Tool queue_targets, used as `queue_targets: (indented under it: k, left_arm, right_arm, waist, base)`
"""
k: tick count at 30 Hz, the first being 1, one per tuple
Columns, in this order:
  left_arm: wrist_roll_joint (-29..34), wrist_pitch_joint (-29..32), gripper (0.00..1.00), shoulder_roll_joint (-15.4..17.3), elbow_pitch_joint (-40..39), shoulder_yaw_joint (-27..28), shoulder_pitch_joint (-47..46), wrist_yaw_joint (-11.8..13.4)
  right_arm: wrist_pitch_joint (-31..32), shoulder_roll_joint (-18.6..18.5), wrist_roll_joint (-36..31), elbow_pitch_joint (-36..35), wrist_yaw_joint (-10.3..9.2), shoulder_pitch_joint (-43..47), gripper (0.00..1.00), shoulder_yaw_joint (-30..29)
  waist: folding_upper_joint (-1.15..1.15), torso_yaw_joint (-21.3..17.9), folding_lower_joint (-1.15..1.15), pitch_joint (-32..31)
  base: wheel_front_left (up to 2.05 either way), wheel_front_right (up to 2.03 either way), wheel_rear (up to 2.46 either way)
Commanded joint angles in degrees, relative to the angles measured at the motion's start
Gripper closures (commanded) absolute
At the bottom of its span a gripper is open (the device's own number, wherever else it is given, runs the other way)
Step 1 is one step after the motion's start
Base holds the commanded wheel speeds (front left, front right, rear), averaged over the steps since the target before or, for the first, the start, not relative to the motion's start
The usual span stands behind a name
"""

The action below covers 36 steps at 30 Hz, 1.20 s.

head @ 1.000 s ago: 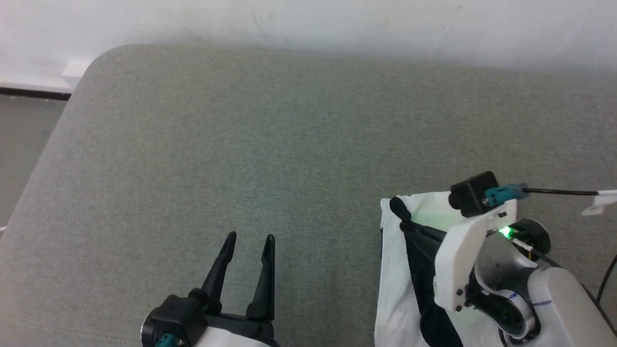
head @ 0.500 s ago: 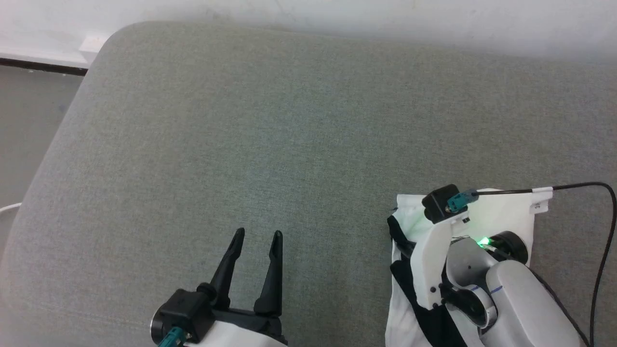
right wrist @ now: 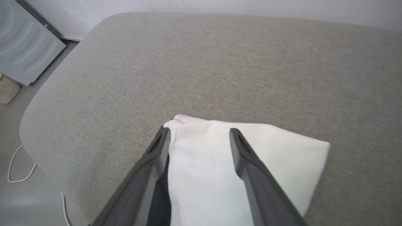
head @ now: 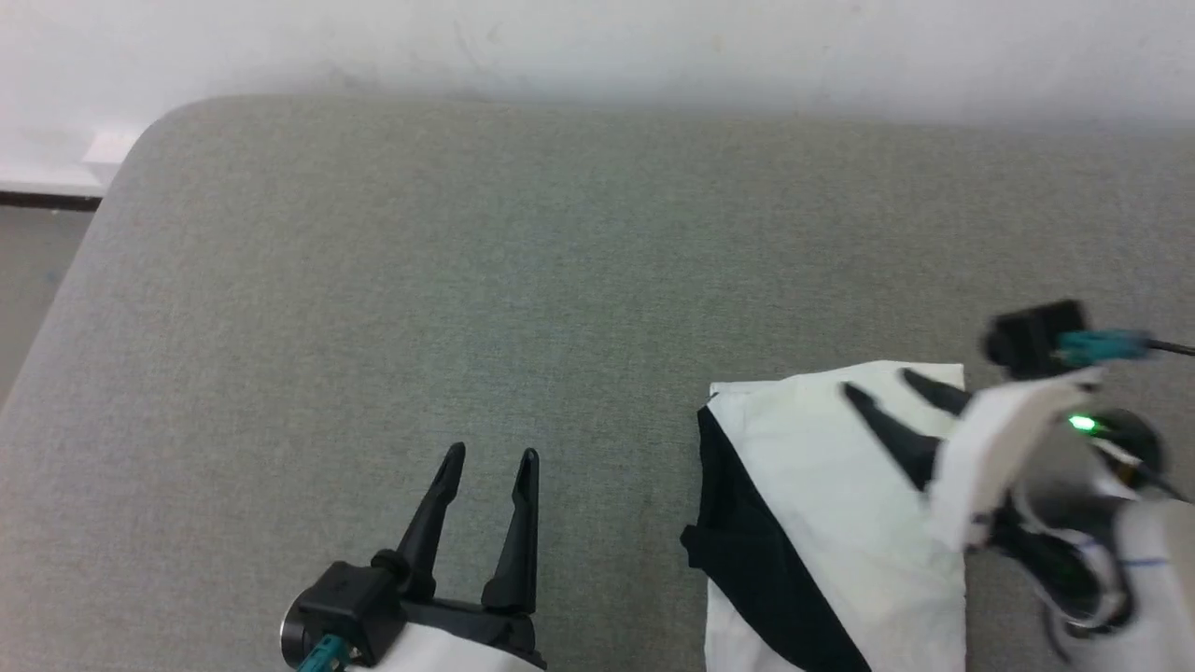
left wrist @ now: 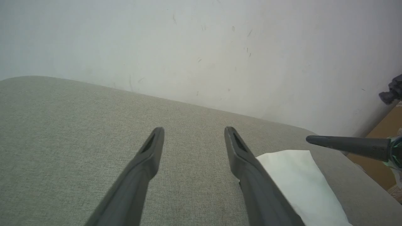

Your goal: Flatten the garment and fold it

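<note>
Showed the folded T-shirt lying limp on the grey padded surface beneath the spread, empty right gripper, left gripper likewise spread; probably light, floppy, best pinched at a corner.

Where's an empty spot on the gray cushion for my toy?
Lots of bare cushion from the wall down to the left gripper, and between that gripper and the shirt. Crowded near right: shirt under the right gripper.
</note>
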Motion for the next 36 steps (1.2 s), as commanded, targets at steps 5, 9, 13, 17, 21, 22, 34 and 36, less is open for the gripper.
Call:
queue_targets:
  k: [5,9,13,17,21,22,34,36]
  left_arm:
    - [0.56,0.26,0.00,0.58,-1.31,0.08,0.49,0.61]
    - [0.61,0.31,0.00,0.56,-1.64,-0.10,0.48,0.89]
    - [0.74,0.42,0.00,0.54,-1.58,-0.53,0.02,0.88]
    - [1.14,0.81,0.00,0.79,-1.48,-1.04,-0.79,0.74]
    - [1.93,1.22,0.00,1.29,-1.48,-1.50,-1.53,0.79]
    - [2.09,1.33,0.00,1.37,-1.48,-1.65,-1.62,0.82]
    - [1.87,1.94,0.00,1.76,-1.47,-2.28,-1.71,0.97]
    - [1.79,1.98,0.00,1.85,-1.40,-2.29,-1.72,1.00]
  right_arm:
    - [1.17,-1.80,-0.69,-7.98,-0.10,9.17,0.00,-10.43]
    - [2.93,0.34,-0.37,-11.44,-0.10,15.47,0.00,-15.25]
    - [3.24,2.29,-0.63,-11.63,-0.10,17.99,0.00,-15.84]
    - [2.62,3.41,-0.82,-9.56,-0.10,17.81,0.00,-15.82]
    - [1.96,3.67,-1.15,-6.84,-0.10,16.99,0.00,-15.18]
    - [1.91,3.77,-1.22,-6.19,-0.10,16.83,0.00,-14.98]
    - [-0.52,4.36,-1.70,2.73,-0.10,13.78,1.00,-11.85]
    - [-1.63,4.27,-2.27,3.90,-0.10,13.18,1.00,-11.51]
  waist:
    - [0.00,-2.17,0.00,0.45]
    - [0.00,-3.04,0.00,1.61]
    - [0.00,-3.27,0.00,2.48]
    - [0.00,-2.85,0.00,3.17]
    - [0.00,-1.92,0.00,3.63]
    - [0.00,-1.69,0.00,3.68]
    - [0.00,-0.73,0.00,2.96]
    - [0.00,-0.93,0.00,2.33]
  base:
    - [0.00,0.00,0.00]
    - [0.00,0.00,0.00]
    - [0.00,0.00,0.00]
    - [0.00,0.00,0.00]
    - [0.00,0.00,0.00]
    - [0.00,0.00,0.00]
    - [0.00,0.00,0.00]
    - [0.00,0.00,0.00]
